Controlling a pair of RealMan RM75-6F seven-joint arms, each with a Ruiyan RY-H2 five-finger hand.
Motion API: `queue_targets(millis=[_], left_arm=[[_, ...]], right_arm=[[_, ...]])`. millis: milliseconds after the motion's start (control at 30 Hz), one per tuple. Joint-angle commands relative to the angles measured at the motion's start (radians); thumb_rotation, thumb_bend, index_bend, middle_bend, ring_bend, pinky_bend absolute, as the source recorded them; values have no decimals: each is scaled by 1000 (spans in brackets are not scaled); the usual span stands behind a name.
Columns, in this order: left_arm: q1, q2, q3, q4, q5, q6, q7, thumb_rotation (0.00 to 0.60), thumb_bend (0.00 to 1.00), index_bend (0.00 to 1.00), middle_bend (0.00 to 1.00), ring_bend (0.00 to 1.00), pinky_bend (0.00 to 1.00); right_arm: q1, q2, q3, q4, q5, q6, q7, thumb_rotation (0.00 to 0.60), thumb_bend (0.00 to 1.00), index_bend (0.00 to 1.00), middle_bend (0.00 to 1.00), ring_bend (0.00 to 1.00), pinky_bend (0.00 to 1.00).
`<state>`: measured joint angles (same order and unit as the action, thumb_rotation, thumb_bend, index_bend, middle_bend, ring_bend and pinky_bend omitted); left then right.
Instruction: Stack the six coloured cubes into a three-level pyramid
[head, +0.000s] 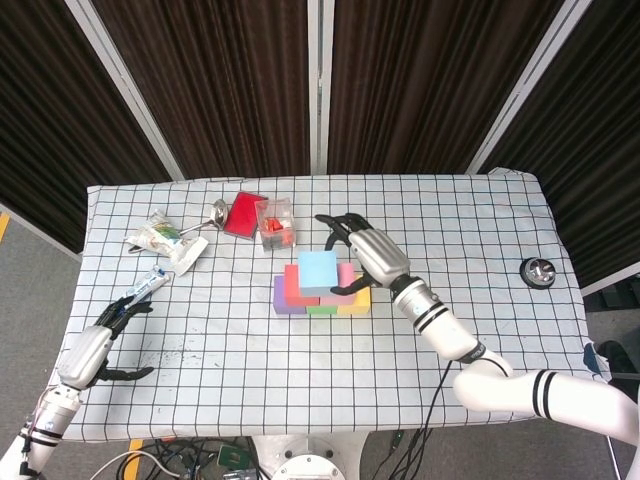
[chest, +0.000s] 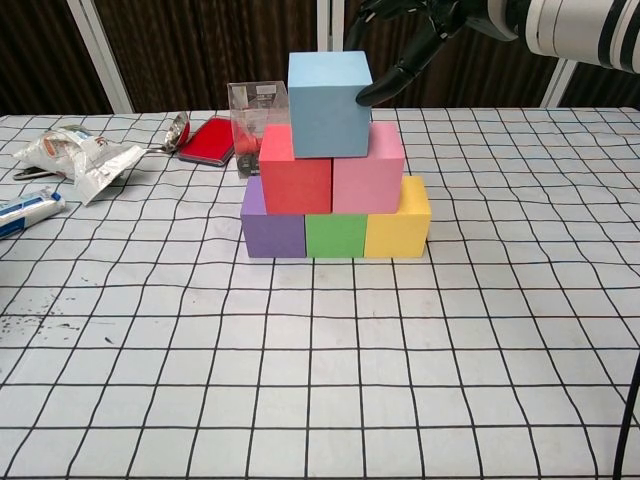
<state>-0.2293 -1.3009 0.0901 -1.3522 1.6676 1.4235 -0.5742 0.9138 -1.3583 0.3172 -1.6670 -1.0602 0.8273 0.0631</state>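
Chest view shows you the pyramid near the table's middle: the purple cube (chest: 272, 222), green cube (chest: 335, 235) and yellow cube (chest: 398, 220) sit side by side, touching, on the checked tablecloth (chest: 400, 350). On them rest the red cube (chest: 295, 170) and pink cube (chest: 368, 170), also touching. The light blue cube (chest: 329, 103) sits on top, across the seam between those two.

Your right hand (head: 368, 255) is at the blue cube's right side, with one dark fingertip (chest: 372, 92) touching the upper right face. Its other fingers are spread above and behind the cube. Whether that hand truly grips the cube or only touches it, you cannot tell from either view.

Your left hand (head: 92, 350) hovers above the near left corner of the table, fingers apart and holding nothing.

Behind the stack stand a clear cup (chest: 256, 110) with something red in it, a red case (chest: 208, 140) and a spoon (chest: 176, 130). Further left lie a crumpled packet (chest: 80, 152) and a tube (chest: 28, 215). Head view shows a small metal dish (head: 538, 271) at the far right edge.
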Motion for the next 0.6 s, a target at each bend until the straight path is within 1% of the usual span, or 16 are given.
queue_targets(millis=[33,600], left_arm=[[0,0,-1,0,0,1,0,600,0,123,179,12,62],[3,-2,0,6,-2,3,-5,600,0,123,179,12,62]], right_arm=[[1,-1,0,0,2,1,-3,600,113,0,499,82,0],[7,-12,3,8,24,5,-17,600,117,0,500,82,0]])
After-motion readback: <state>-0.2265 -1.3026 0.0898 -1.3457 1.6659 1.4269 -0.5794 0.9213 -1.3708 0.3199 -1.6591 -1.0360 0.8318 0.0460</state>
